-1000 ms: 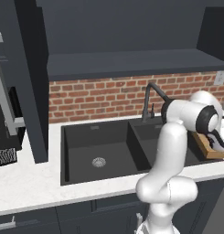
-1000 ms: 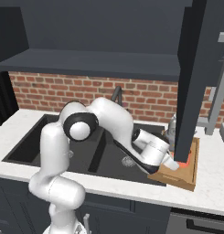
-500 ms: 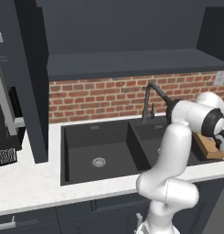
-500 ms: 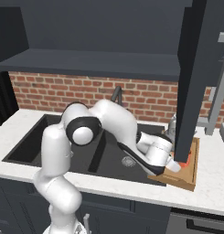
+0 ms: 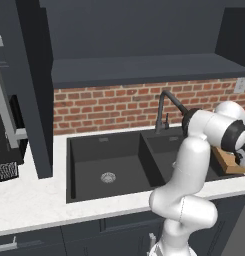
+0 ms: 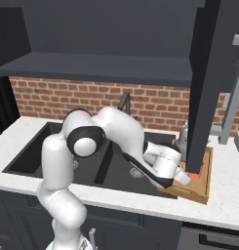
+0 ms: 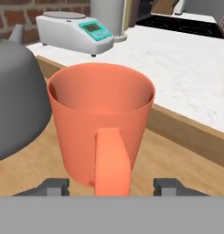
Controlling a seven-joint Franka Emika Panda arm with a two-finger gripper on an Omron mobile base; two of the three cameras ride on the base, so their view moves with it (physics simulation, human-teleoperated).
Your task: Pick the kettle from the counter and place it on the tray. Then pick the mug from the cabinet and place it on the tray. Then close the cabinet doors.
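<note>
The orange mug stands upright on the wooden tray, its loop handle turned toward the hand. My gripper is open; its fingertips stand apart on either side of the handle, not touching it. The grey kettle sits on the tray right beside the mug. From the right base view, my gripper is low over the tray, with the kettle partly hidden behind the open cabinet door. The cabinet is open above the counter.
A white kitchen scale with a teal display stands on the counter beyond the tray. The dark double sink and its black faucet lie left of the tray. The other open door hangs over the counter's left part.
The jaws have opened and let go of the mug's handle, leaving the mug on the tray. The arm has barely moved.
</note>
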